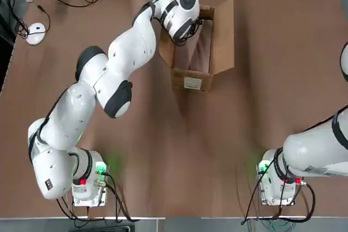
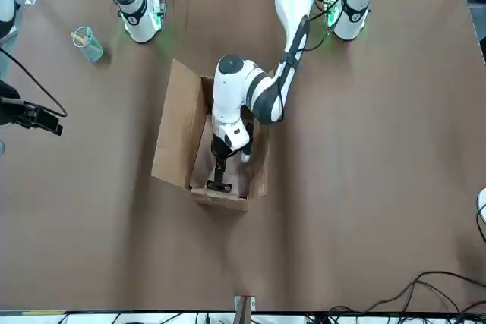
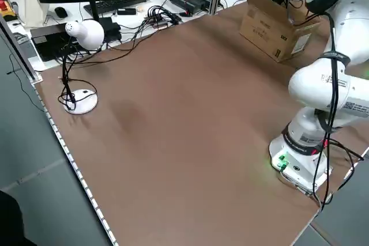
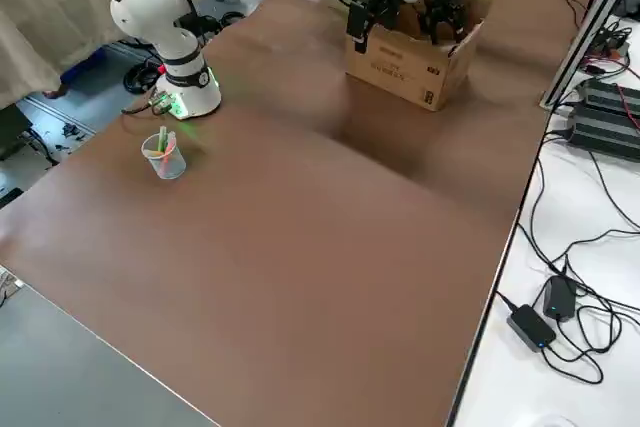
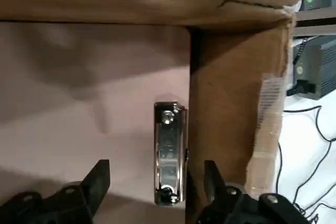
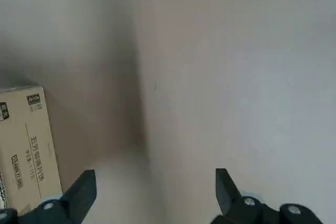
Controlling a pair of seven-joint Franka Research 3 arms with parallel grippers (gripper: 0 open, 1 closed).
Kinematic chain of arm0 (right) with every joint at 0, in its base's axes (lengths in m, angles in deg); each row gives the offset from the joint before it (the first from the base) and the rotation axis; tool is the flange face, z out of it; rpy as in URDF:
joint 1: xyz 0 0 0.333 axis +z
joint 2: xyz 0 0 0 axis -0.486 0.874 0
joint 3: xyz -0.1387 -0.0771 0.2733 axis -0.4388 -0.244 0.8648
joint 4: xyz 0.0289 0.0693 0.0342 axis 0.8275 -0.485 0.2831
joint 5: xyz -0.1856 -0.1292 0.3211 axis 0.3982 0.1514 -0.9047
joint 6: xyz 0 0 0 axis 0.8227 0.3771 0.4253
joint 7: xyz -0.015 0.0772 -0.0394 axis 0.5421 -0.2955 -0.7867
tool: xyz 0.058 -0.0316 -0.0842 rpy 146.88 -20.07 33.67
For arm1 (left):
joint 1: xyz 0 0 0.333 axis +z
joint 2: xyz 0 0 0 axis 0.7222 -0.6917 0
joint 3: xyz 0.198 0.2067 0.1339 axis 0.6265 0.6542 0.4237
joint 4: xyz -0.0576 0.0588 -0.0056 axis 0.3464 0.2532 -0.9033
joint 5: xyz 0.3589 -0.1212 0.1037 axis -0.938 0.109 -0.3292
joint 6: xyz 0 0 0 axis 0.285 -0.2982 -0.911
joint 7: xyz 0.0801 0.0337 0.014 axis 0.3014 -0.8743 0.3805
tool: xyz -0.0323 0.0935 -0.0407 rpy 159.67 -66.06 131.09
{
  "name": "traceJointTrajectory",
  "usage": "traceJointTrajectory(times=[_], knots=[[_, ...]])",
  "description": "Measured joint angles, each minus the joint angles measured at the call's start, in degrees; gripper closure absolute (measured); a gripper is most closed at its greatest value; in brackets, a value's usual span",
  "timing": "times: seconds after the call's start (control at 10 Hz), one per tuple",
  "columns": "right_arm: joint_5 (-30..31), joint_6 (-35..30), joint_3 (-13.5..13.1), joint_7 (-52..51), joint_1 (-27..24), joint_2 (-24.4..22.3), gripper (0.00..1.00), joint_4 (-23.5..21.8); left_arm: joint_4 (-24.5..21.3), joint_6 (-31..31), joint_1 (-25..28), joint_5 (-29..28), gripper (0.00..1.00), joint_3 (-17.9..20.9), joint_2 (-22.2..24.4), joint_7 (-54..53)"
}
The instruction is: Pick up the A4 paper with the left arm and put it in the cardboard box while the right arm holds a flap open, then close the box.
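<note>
Top view: left arm [image 1: 109,74] reaches diagonally to the cardboard box [image 1: 220,42]; its wrist hangs over the open top. Pale sheet shows inside, long axis along the box's length. Right arm [image 1: 318,148] sits back near its base, not at any flap.

Front view: left gripper [image 2: 220,176] is down inside the box, near the end wall. Flaps stand open on both sides.

Left wrist view: A4 paper [image 5: 79,87] lies flat on the box floor, between and beyond the fingers [image 5: 97,182], which are apart w/ nothing pinched. Its clip [image 5: 169,150] sits between the fingertips, closer to one, hard against the end wall, so the clip end points at that wall.

Right wrist view: right gripper [image 6: 152,192] fingers wide apart, over bare table, box off to one side.

Judgement: paper is in; release looks done. Left: withdraw arm, close flaps.
</note>
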Motion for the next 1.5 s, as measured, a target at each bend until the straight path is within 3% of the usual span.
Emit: traceJointTrajectory(times=[0.3, 0.6, 1.1, 1.5], knots=[[0.0, 0.75, 0.0, 0.0, 0.0, -2.03, 0.0, -3.46, 0.49, -3.4, 0.04, 1.11, 0.15, 0.0, 0.46, -1.33], [0.0, 0.81, -0.02, 0.01, -0.01, -2.37, 0.0, -3.98, 1.13, -11.3, 0.15, 1.71, 0.0, 0.19, 4.83, -3.34], [-1.88, -3.07, 0.02, -0.03, 0.7, -2.31, 0.0, -5.04, 1.22, -25.8, 0.43, 1.71, 0.0, 0.63, 13.17, -12.36], [-1.98, -6.77, 0.13, 0.01, 1.91, -0.58, 0.0, -6.26, 1.2, -36.79, 7.51, 1.82, 0.0, 0.77, 19.56, -28.76]])
